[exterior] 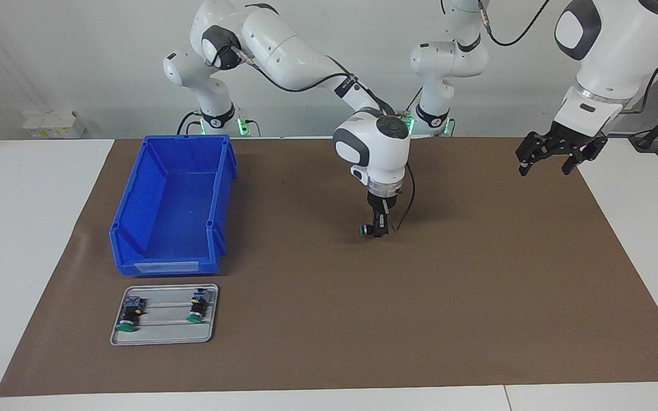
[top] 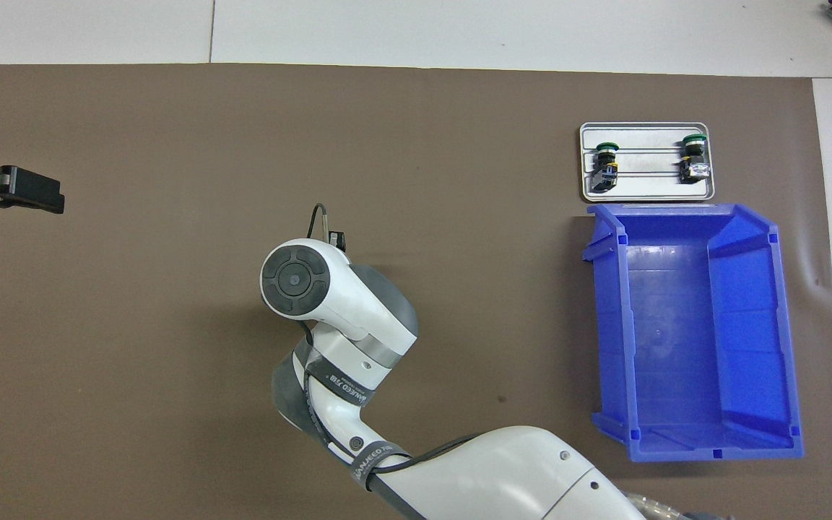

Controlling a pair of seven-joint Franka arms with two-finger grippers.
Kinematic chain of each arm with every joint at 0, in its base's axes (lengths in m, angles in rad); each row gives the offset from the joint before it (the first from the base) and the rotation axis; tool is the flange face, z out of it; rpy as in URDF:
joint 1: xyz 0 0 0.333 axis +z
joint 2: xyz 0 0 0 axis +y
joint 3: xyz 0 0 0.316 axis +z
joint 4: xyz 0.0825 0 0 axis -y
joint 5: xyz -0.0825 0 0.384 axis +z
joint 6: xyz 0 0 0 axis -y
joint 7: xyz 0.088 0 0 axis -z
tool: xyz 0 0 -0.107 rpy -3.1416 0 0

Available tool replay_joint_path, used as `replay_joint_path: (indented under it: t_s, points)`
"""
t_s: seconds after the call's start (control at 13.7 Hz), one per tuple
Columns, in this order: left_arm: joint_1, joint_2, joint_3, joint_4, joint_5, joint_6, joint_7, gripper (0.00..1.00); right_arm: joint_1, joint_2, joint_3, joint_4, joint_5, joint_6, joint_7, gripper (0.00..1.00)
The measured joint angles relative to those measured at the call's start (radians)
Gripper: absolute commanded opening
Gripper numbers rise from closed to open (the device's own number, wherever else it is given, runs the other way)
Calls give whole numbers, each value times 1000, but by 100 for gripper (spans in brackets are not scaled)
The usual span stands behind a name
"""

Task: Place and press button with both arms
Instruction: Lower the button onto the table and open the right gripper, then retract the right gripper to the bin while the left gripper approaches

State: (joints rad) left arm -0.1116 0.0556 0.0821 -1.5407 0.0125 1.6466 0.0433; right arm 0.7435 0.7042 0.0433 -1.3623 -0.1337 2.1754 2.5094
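Note:
My right gripper (exterior: 381,226) points down over the middle of the brown mat and is shut on a button (exterior: 368,229). The button lies sideways with its green cap toward the right arm's end, just above or on the mat; I cannot tell which. In the overhead view the right wrist (top: 295,280) hides the gripper and the button. My left gripper (exterior: 552,158) hangs open and empty, raised over the mat's edge at the left arm's end; it also shows in the overhead view (top: 11,191). Two more buttons (exterior: 130,315) (exterior: 197,306) lie on a grey tray (exterior: 163,337).
A blue bin (exterior: 129,217) stands at the right arm's end, nearer to the robots than the tray, and nothing shows inside it. In the overhead view the tray (top: 647,189) touches the bin's (top: 607,325) low front edge. White table borders the mat (exterior: 477,297).

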Motion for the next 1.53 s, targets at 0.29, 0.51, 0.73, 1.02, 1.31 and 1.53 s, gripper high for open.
replay_joint_path:
  t_s: [0.29,0.51,0.73,1.02,1.31,1.53]
  points:
    - [0,0,0,0,0,0,0,100,-1,-5,0,-30,5,22,-2,87]
    - [0,0,0,0,0,0,0,100,-9,-30,0,-29,9,21,-3,96]
    - [0,0,0,0,0,0,0,100,-25,-85,-1,-35,12,14,-39,96]
    - [0,0,0,0,0,0,0,100,-107,-221,-2,-137,16,4,-243,98]
    - [-4,0,-6,0,0,0,-1,100,-185,-351,-2,-251,29,3,-452,99]
    - [-13,0,-12,0,0,0,-1,100,-252,-415,-3,-288,31,-18,-619,99]
